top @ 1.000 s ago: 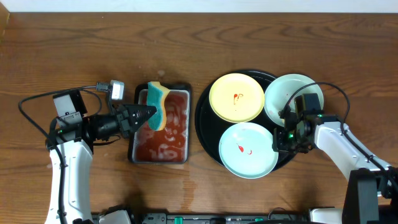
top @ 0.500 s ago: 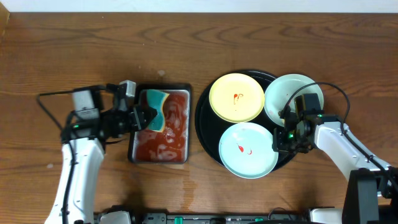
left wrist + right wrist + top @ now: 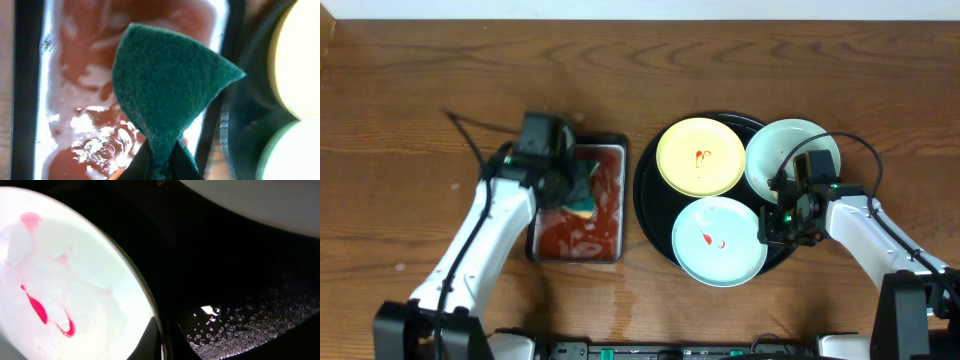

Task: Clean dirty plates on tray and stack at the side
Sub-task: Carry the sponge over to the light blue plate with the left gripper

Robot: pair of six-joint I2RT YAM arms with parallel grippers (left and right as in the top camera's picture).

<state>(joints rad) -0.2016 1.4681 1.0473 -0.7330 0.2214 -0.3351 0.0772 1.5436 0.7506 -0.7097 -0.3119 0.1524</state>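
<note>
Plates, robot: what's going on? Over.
Left gripper shut on sponge over metal tray. Right gripper pinching front plate's rim. Front and yellow plate smeared red, nothing stacked.

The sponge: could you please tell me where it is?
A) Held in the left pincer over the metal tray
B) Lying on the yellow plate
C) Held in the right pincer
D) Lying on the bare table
A: the left pincer pinches the sponge above the metal tray of red liquid.
</note>
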